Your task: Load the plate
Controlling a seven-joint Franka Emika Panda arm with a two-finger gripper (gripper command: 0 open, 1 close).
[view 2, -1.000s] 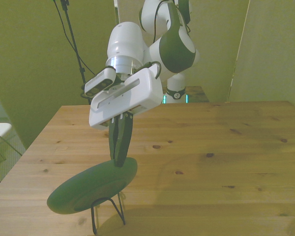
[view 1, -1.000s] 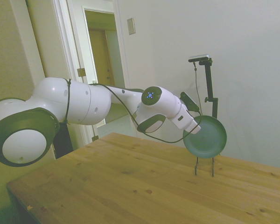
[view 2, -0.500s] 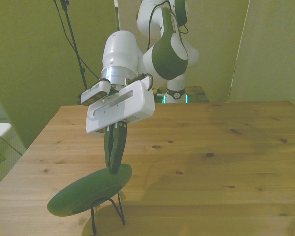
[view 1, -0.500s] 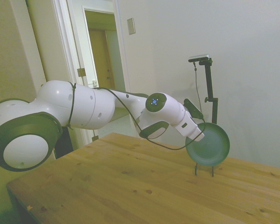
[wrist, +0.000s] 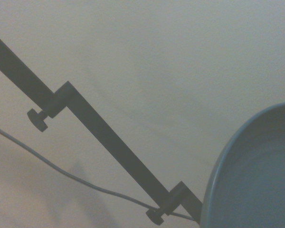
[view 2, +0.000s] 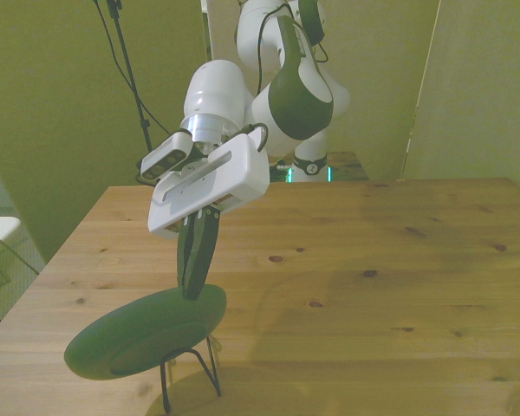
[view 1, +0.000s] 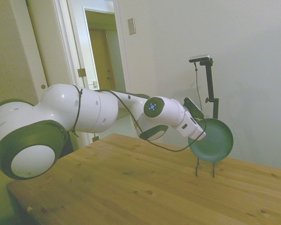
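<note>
Side view: the plate [view 1: 211, 140], pinched at its rim by the gripper [view 2: 191, 290], is being carried away from the rack's centre.

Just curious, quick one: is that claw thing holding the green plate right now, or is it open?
Gripper: closed, its fingers pinching the rim of the green plate above the wire rack.

Side view: arm [view 1: 84, 112] comes in from frame left, end effector [view 1: 200, 137] at centre right, touching the plate [view 1: 213, 140] rim. Plate stands on edge, right of centre, directly above a wire rack [view 1: 204, 168] sitting on the tabletop [view 1: 131, 187] near its far edge. Front view: plate [view 2: 143, 334] at lower left, over the rack [view 2: 191, 377]; end effector [view 2: 192, 282] just above it, on its upper rim. Wrist view: plate [wrist: 256, 180] at lower right.
</note>
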